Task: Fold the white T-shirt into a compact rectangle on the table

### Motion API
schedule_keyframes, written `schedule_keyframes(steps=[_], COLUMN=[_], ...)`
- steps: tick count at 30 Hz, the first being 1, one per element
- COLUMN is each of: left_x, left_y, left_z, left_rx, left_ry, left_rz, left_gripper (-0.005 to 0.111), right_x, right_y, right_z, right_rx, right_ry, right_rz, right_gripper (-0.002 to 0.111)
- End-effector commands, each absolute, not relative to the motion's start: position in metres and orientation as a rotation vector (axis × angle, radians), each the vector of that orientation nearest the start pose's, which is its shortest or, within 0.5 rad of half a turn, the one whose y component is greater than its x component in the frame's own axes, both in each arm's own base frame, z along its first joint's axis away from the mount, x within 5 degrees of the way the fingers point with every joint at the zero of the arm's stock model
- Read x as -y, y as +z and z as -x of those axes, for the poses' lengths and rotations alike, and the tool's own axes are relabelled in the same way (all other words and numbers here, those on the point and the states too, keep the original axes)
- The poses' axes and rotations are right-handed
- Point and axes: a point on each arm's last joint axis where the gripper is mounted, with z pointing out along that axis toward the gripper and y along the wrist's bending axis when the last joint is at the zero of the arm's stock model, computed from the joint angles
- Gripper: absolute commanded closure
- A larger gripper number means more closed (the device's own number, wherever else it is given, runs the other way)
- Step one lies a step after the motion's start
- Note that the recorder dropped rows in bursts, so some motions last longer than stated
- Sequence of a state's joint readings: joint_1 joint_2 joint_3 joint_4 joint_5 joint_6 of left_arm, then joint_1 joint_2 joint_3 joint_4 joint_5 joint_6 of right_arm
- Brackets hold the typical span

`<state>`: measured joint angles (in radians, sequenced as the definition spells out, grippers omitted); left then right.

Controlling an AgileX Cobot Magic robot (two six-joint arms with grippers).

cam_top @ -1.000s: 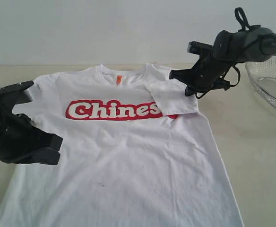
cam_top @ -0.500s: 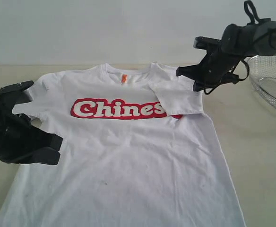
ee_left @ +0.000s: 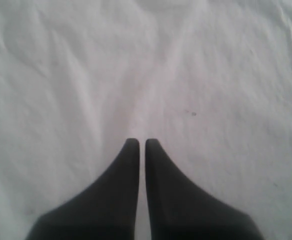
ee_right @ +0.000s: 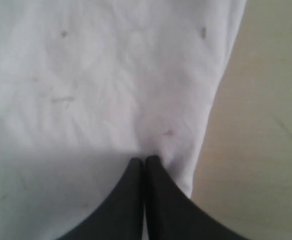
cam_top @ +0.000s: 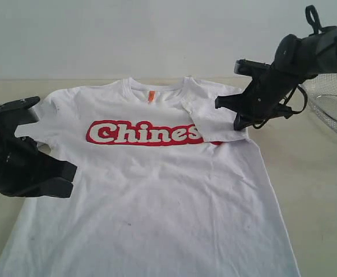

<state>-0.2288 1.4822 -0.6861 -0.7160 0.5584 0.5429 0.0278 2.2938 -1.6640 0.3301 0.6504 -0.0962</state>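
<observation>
Bench (cam_top: 307, 173): pale beige, matte, far wider than the white T-shirt (cam_top: 157, 190) on it. Plain pale wall (cam_top: 157, 34) behind the shirt's collar end. Shirt lay face up, spread flat w/ light creases; orange neck tag (cam_top: 151, 96) at collar, red-outlined lettering (cam_top: 145, 133) across chest. One sleeve (cam_top: 214, 121) was folded in over the chest, hiding the end of the lettering. Wire-mesh basket (cam_top: 333, 109) sat on bench beyond that folded sleeve, well apart from the shirt, partly cut off by frame edge. Left end effector (ee_left: 142, 142) was clenched, tips well above the cloth at shirt's opposite side. Right end effector (ee_right: 145, 160) also clenched, at the folded sleeve's outer edge. Neither nipped cloth.
</observation>
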Motion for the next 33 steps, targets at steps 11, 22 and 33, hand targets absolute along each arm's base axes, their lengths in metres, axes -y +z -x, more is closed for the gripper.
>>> schedule_keyframes(steps=[11,22,33], left_x=[0.089,0.089,0.043], left_y=[0.186,0.186,0.221], left_z=[-0.241,-0.241,-0.279], left_rx=[-2.694,-2.693,-2.486], left_ry=[-0.578,-0.578,-0.468], left_rz=[-0.286,-0.285,0.026], left_gripper=[0.102,0.102,0.102], right_x=[-0.028,-0.027,-0.041], right_y=[0.149,0.135,0.214], right_z=[-0.463,-0.451,-0.400], right_rx=[-2.760,-2.755,-2.556], right_ry=[0.306,0.287,0.541], right_rz=[0.015,-0.014,-0.049], right_gripper=[0.109,0.109,0.109])
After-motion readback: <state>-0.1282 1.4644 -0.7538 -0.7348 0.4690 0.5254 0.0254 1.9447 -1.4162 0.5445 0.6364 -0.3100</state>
